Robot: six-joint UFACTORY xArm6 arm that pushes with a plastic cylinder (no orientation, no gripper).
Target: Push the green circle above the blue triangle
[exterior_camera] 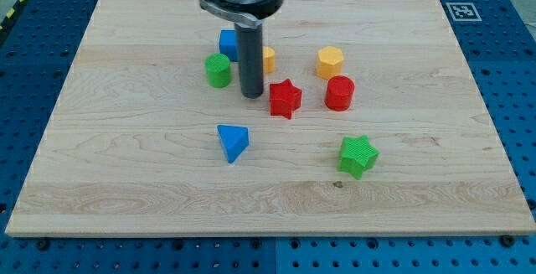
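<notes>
Camera view, left to right across a pale wooden board (126, 182) on a blue pegboard table (25, 23).

Green circle (218, 70): far-left part of the cluster, upright, just left of the rod, close to it but contact not discernible. Well apart from the blue triangle (233, 142), which sits nearer the camera and slightly to the right; so already on the far side of the triangle, offset a little left.

Blue block (227, 42): just beyond and right of the green circle, partly hidden behind the rod, shape not clear.

Dark rod descending from a grey round mount at the top of the picture; my tip (253, 96) resting on the board between the green circle and the red star (285, 98), slightly nearer the camera than the circle, well beyond the blue triangle. No claw on this arm, only the plain rod, so nothing wide, narrow or held.

Yellow block (268, 59): mostly hidden behind the rod, right edge showing only.

Red star: just right of the tip, small gap visible.

Yellow hexagonal block (330, 61): farther back and right of the star. Red cylinder (340, 93): just in front of the yellow one, near it.

Green star (358, 156): nearest and rightmost, alone, well apart from the rest.

Fiducial marker (461, 11): printed at the board's far-right corner.
</notes>
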